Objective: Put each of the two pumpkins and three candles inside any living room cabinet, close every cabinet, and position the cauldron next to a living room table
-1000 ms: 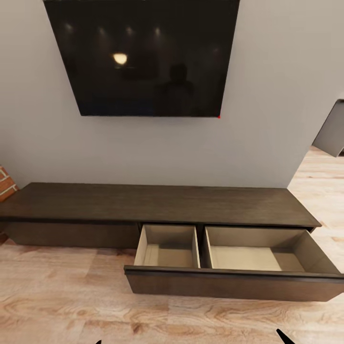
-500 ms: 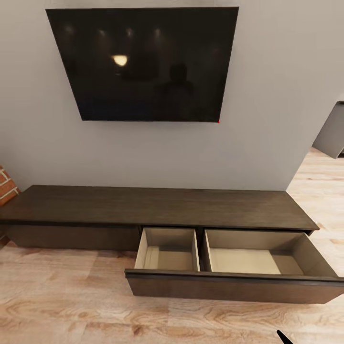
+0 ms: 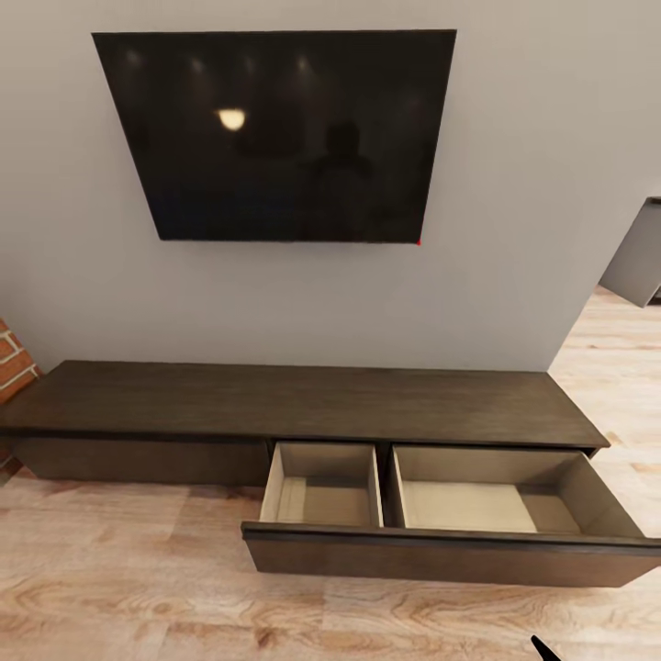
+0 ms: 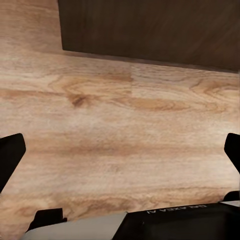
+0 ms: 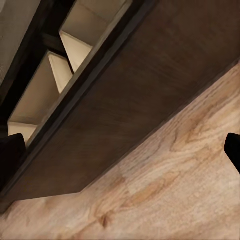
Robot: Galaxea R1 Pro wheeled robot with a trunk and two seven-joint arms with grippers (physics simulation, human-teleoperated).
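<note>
The long, low, dark-brown cabinet (image 3: 303, 399) stands against the grey wall. Its wide right-hand drawer (image 3: 441, 555) is pulled out over the floor. Both beige compartments, the left compartment (image 3: 321, 503) and the right compartment (image 3: 477, 507), hold nothing. My left gripper (image 4: 120, 152) is open above bare wood floor, just in front of the drawer's dark front panel (image 4: 150, 25). My right gripper (image 5: 121, 150) is open too, hanging beside the drawer front (image 5: 135, 95) and looking down into the compartments. The pumpkins, candles, cauldron and table are out of view.
A black TV screen (image 3: 275, 138) hangs on the wall above the cabinet. A brick edge (image 3: 11, 360) shows at the far left. Light wood floor (image 3: 128, 569) runs in front of the cabinet, and a doorway opening lies to the right (image 3: 624, 330).
The whole head view has slid downward a little, bringing the TV's top edge into the picture, so the camera moved. The cabinet and its drawer stand as before.
</note>
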